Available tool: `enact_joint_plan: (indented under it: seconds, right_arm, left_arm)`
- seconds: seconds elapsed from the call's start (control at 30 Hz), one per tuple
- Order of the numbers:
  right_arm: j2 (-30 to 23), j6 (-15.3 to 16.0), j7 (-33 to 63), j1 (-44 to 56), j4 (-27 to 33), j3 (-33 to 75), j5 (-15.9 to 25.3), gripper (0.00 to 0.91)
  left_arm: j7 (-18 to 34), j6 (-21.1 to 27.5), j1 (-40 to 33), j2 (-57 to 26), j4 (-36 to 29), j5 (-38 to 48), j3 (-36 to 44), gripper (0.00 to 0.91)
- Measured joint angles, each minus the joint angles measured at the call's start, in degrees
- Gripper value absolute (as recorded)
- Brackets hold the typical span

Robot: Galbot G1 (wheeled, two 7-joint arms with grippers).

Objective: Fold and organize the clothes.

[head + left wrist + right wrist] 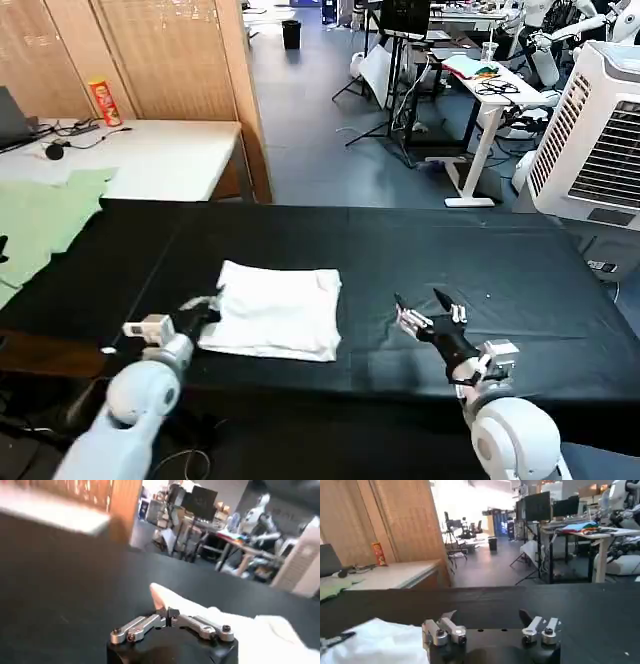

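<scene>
White T-shirt seen folded into rough rectangle, laid flat on black bench, left of centre near front edge. Left tool placed at shirt's left edge; fingers seen drawn together in left wrist view, shirt cloth just beyond tips, grip on cloth cannot be told. Right tool held low over bare bench, well right of shirt, fingers spread wide, nothing held

- One folded white T-shirt is seen.
- One green cloth is seen, far left.
- Two grippers are counted: left gripper, right gripper.
- One red can is seen.
</scene>
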State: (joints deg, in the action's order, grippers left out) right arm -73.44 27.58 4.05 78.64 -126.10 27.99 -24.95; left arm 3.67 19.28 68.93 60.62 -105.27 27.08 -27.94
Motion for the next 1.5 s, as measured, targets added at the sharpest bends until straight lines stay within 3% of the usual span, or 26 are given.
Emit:
enact_joint_plan:
  seconds: [0.37,0.53,0.8,1.03,1.07,1.23,1.5]
  right_arm:
    - [-0.99,-0.16,-0.01,-1.01,1.17,-1.15,0.46,0.878]
    - [-1.35,-0.45,-0.09,-0.31,1.71,-0.97,1.23,0.878]
    - [-1.68,-0.66,-0.39,1.47,2.02,-0.54,2.98,0.878]
    - [-0.79,-0.16,-0.54,2.41,1.57,-1.84,3.22,0.878]
    - [-0.40,-0.07,-0.57,2.42,1.57,-2.19,3.20,0.878]
    - [0.72,0.68,-0.79,1.31,2.66,-4.15,1.67,0.878]
    - [0.09,2.18,-0.35,-3.12,6.70,-7.52,-1.79,0.878]
  left_arm:
    - [0.46,2.67,0.98,-17.13,-6.19,-6.72,-7.29,0.000]
    - [3.43,6.66,0.61,-18.99,-11.01,-4.82,-6.58,0.000]
    - [11.42,10.41,-1.96,-10.73,-16.56,9.91,3.80,0.000]
    - [11.85,6.48,-7.92,5.38,-8.72,5.62,17.42,0.020]
    - [11.82,6.09,-8.43,7.62,-7.19,4.81,18.92,0.878]
    - [9.03,3.80,-9.68,13.69,-3.14,2.05,23.93,0.878]
    - [3.53,-0.99,-10.62,14.14,-3.05,1.62,24.19,0.878]
